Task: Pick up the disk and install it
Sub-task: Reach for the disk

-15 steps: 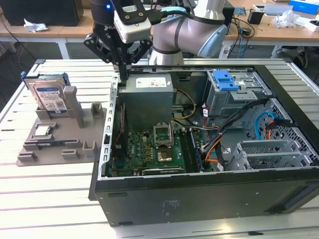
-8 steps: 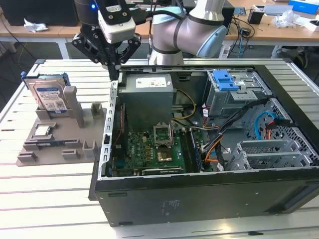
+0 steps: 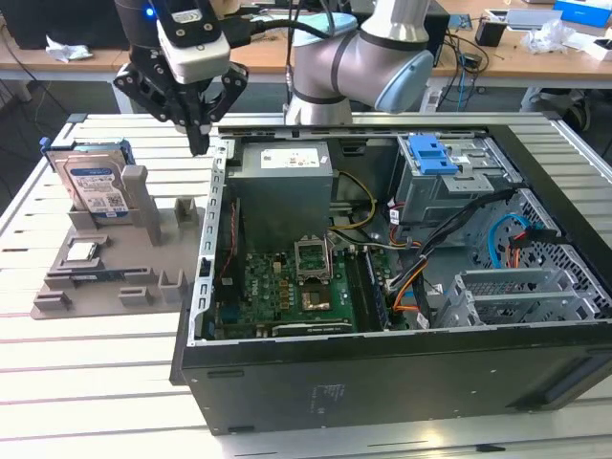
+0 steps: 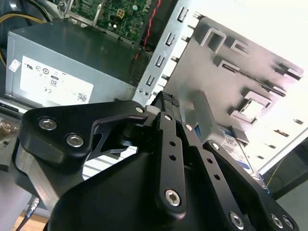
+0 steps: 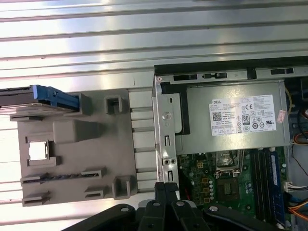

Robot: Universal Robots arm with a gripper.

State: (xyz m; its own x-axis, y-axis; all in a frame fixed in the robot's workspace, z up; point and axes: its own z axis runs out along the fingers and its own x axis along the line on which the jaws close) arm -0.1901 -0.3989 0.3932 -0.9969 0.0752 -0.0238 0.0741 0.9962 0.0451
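A slatted metal table (image 3: 96,382) ran across the foreground. On it sat the open computer case (image 3: 382,373), filling the centre and right of the exterior view, with its motherboard (image 3: 277,287) and grey power supply (image 3: 284,177) bare inside. At left lay a grey holder (image 3: 105,282) with a small silver chip (image 3: 81,251). Further back, upper left, the disk (image 3: 91,186) stood on edge in that holder. Over the case's left wall hung the gripper (image 3: 199,143), jaws pressed together on nothing. Wooden desks (image 3: 516,62) lined the back.
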